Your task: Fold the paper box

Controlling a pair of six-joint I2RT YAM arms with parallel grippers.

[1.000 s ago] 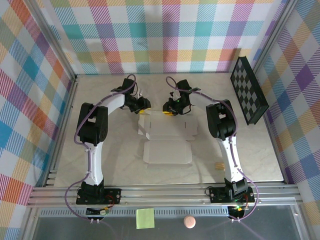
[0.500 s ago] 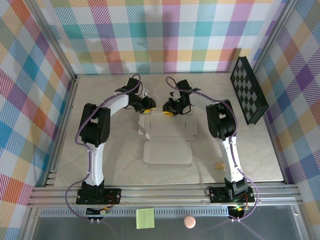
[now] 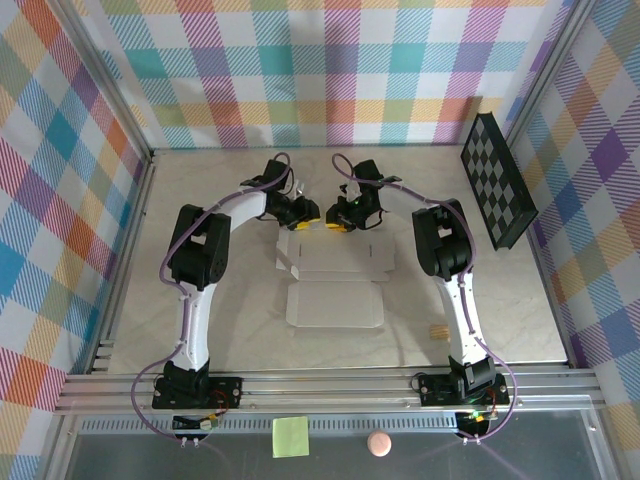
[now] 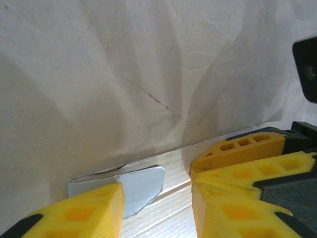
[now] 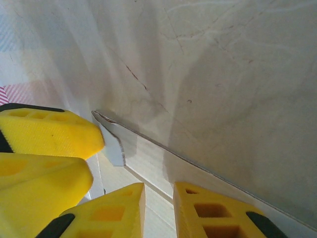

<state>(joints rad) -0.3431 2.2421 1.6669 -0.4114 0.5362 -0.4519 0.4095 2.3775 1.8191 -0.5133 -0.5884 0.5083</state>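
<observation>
The paper box [image 3: 335, 285] lies flat and unfolded on the marble table, off-white with creases. Both grippers sit low at its far edge, close together. My left gripper [image 3: 305, 219] is open; in its wrist view the gripper [image 4: 157, 215] straddles the box surface [image 4: 168, 203] next to a small grey-blue flap [image 4: 141, 186]. My right gripper [image 3: 337, 220] stands just right of it; its own view shows the gripper [image 5: 158, 210] with a narrow gap and the box [image 5: 148, 158] lying behind it, nothing clamped. The left gripper's fingers [image 5: 44, 134] touch the flap corner.
A black checkerboard panel [image 3: 497, 180] leans against the right wall. A small tan piece [image 3: 437, 331] lies near the right arm. A yellow-green sticky note [image 3: 290, 436] and a pink ball [image 3: 379, 443] rest below the front rail. Plaid walls enclose the table.
My left gripper has slid right along the box's far edge, ending next to the right gripper. The right gripper and the box have stayed put.
</observation>
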